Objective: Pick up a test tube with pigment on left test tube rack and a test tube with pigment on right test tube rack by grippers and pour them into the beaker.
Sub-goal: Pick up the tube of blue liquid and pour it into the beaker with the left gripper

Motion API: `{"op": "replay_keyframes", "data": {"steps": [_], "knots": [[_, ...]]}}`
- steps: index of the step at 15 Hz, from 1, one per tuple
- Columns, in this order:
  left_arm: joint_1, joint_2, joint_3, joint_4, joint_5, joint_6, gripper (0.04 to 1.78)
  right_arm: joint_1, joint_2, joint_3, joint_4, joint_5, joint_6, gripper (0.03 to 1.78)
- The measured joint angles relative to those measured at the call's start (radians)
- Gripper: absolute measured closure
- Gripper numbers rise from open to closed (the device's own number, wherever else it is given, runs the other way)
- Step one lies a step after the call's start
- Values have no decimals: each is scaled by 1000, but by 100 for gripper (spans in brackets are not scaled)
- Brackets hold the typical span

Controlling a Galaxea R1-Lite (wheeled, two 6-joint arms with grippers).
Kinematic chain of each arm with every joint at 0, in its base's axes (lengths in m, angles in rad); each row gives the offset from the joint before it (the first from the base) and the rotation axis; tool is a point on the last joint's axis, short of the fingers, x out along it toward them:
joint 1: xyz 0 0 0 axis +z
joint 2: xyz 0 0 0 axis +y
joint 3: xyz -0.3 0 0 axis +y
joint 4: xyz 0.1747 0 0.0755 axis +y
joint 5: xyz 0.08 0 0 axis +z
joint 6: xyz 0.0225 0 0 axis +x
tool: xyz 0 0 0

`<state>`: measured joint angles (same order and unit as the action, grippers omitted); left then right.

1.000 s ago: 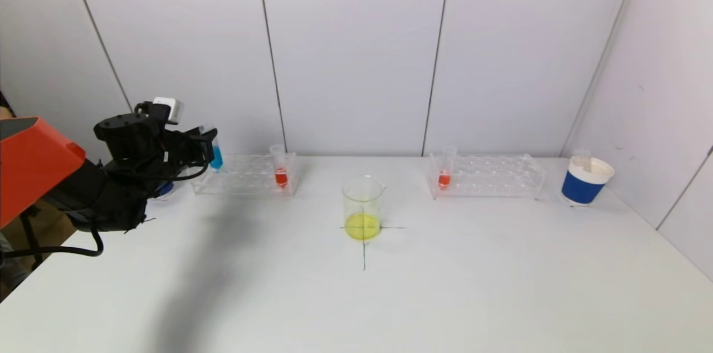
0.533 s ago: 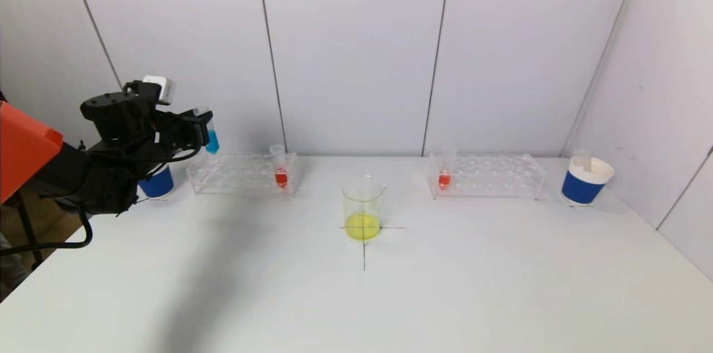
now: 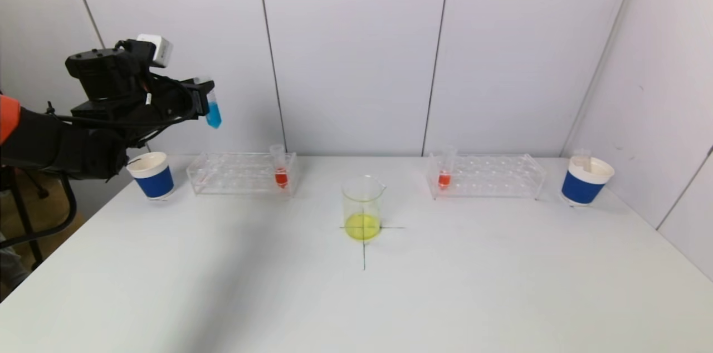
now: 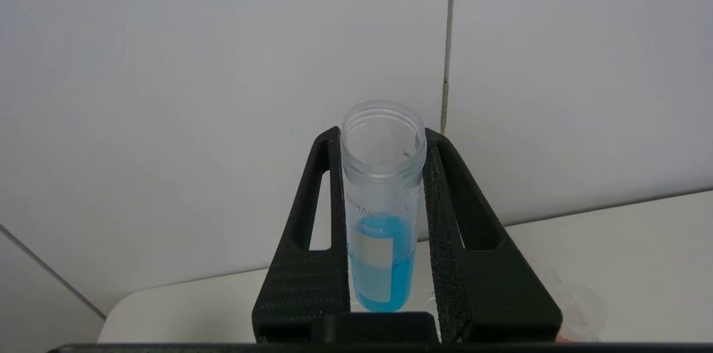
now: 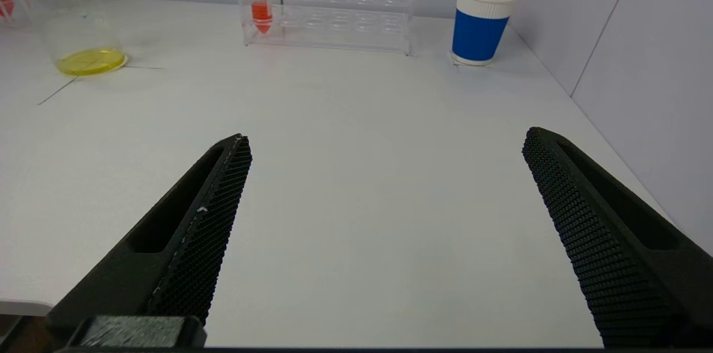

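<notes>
My left gripper (image 3: 205, 98) is shut on a test tube of blue pigment (image 3: 213, 112), lifted well above the left clear rack (image 3: 234, 179). In the left wrist view that blue test tube (image 4: 382, 214) stands upright between the two black fingers (image 4: 451, 202). A red-pigment tube (image 3: 280, 170) stays in the left rack. The right rack (image 3: 490, 177) holds another red-pigment tube (image 3: 444, 173). The beaker (image 3: 363, 208) with yellow liquid sits at the table's middle on a drawn cross. My right gripper (image 5: 384, 144) is open over bare table, out of the head view.
A blue and white paper cup (image 3: 152, 176) stands left of the left rack. Another cup (image 3: 586, 181) stands right of the right rack with an empty tube in it. Walls close off the back and right side.
My left gripper has risen with the blue tube, from just above the left rack to well above it. The cup beside the rack is now uncovered. The right gripper has not moved.
</notes>
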<state>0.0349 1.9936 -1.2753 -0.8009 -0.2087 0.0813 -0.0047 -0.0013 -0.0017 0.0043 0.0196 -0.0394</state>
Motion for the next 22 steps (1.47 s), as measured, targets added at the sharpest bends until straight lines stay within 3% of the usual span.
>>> {"op": "replay_keyframes", "data": {"steps": [9,18,22], "knots": [[-136,-66,-175,171,2,99,139,0,0,0,0,0,0,4],[-281,-14,-251,173,-17,284,139,0,0,0,0,0,0,4],[-307,18,-254,174,-86,342,139,0,0,0,0,0,0,4]]}}
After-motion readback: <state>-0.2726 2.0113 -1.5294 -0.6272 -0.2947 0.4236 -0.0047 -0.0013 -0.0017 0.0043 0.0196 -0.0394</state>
